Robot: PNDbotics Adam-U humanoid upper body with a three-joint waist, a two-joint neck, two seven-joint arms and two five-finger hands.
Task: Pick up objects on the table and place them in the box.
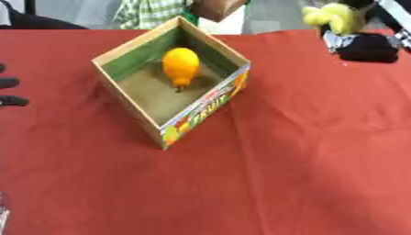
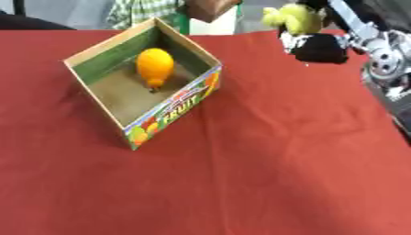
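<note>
An open cardboard box [image 1: 164, 87] is shown standing on the red-covered tabletop [image 1: 305, 156], turned so that one corner points toward the viewer. Its inner walls are lined in green, its floor is plain brown, and its near outer face is printed with coloured fruit pictures and lettering. One object is contained in it: an orange, pear-shaped fruit [image 1: 180, 65], set on the floor near the far corner of the box, with its narrow end directed toward the box's middle. The rest of the box floor is left bare.

At the far right corner of the tabletop, the right hand [image 2: 321, 46] is seen, black, with its silver-jointed arm entering from the upper right in the right eye view. A yellow-green object [image 2: 293, 17] of lumpy outline is shown directly above this hand, in contact with it, raised clear of the cloth. The fingers are wrapped about the object's lower part, so the hand is read as grasping it. The object is thus located well apart from the box, beyond its right side.

At the left edge of the left eye view, a few dark fingertips of the left hand [image 1: 9, 92] are visible beside the box, apart from it; this hand is released.
</note>
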